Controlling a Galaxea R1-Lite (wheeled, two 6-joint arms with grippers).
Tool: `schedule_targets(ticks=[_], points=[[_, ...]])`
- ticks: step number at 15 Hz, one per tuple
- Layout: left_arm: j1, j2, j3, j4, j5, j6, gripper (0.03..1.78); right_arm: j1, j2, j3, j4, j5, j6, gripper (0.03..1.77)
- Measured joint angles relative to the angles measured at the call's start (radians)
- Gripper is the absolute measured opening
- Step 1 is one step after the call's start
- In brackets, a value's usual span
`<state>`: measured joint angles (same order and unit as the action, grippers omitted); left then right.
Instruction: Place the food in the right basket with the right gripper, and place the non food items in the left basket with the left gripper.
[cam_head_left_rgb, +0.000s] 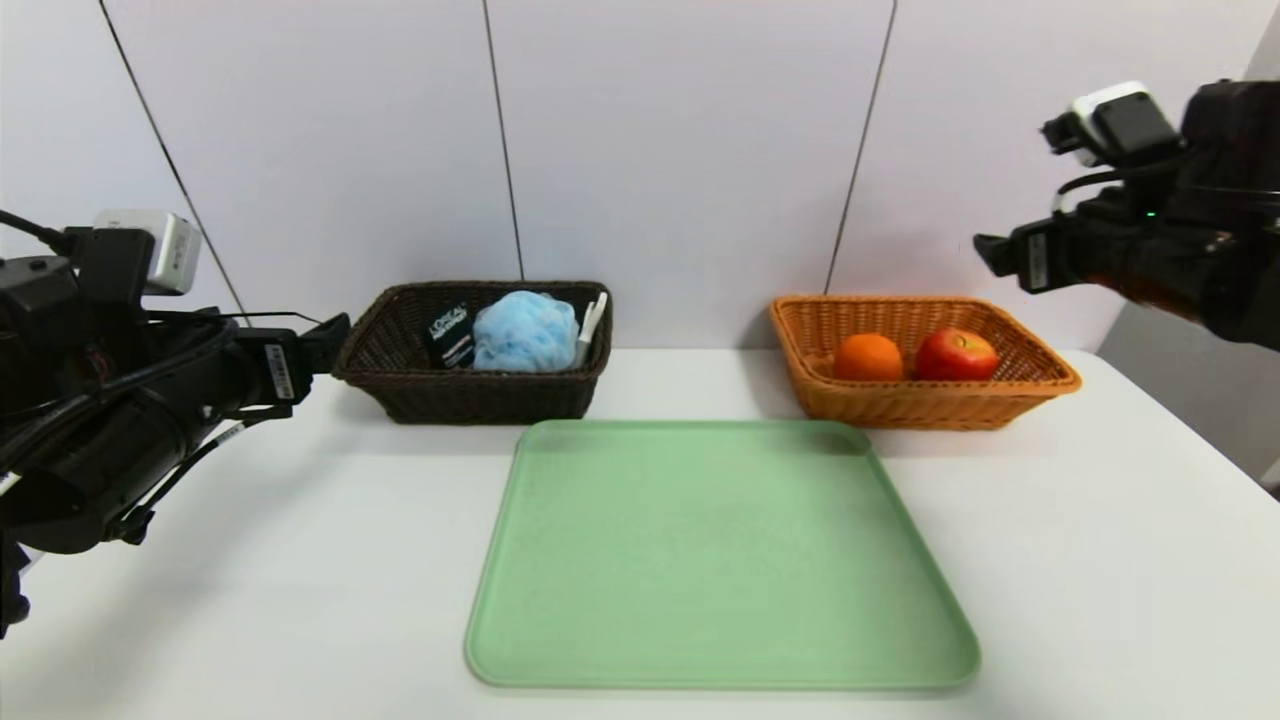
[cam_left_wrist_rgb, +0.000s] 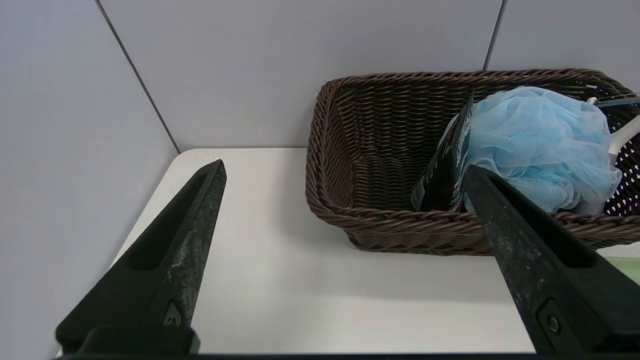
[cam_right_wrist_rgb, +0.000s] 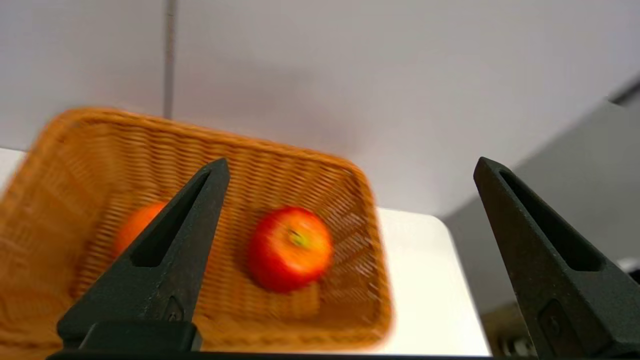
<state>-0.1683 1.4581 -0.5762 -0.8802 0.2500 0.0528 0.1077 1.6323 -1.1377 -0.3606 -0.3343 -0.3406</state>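
Observation:
An orange (cam_head_left_rgb: 868, 357) and a red apple (cam_head_left_rgb: 955, 355) lie side by side in the orange-tan right basket (cam_head_left_rgb: 1040, 385). The dark brown left basket (cam_head_left_rgb: 370, 345) holds a black packet (cam_head_left_rgb: 449, 335), a light-blue mesh pouf (cam_head_left_rgb: 525, 331) and a white peeler (cam_head_left_rgb: 591, 325). My right gripper (cam_right_wrist_rgb: 350, 167) hangs open and empty in the air, above and to the right of the right basket; the apple (cam_right_wrist_rgb: 290, 248) shows below it. My left gripper (cam_left_wrist_rgb: 345, 167) is open and empty, raised over the table just left of the left basket (cam_left_wrist_rgb: 350, 212).
A flat green tray (cam_head_left_rgb: 715, 555) with nothing on it lies in the middle of the white table, in front of both baskets. A grey panelled wall stands close behind the baskets. The table's right edge runs just beyond the right basket.

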Motion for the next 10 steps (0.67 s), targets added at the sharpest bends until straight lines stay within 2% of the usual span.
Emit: schedule_targets(ticks=[2, 4, 8, 10], points=[[-0.003, -0.004, -0.001, -0.010, 0.000, 0.005, 1.69, -0.066, -0.106, 0.058, 0.091, 0.036, 0.006, 1.69], [-0.003, -0.018, 0.004, -0.021, -0.001, 0.009, 1.69, -0.094, -0.201, 0.129, 0.143, 0.075, 0.009, 1.69], [-0.003, -0.069, 0.019, 0.057, 0.001, 0.011, 1.69, -0.100, -0.336, 0.231, 0.164, 0.098, 0.010, 1.69], [0.002, -0.104, 0.026, 0.105, 0.008, 0.016, 1.69, -0.099, -0.386, 0.243, 0.209, 0.135, 0.019, 1.69]])
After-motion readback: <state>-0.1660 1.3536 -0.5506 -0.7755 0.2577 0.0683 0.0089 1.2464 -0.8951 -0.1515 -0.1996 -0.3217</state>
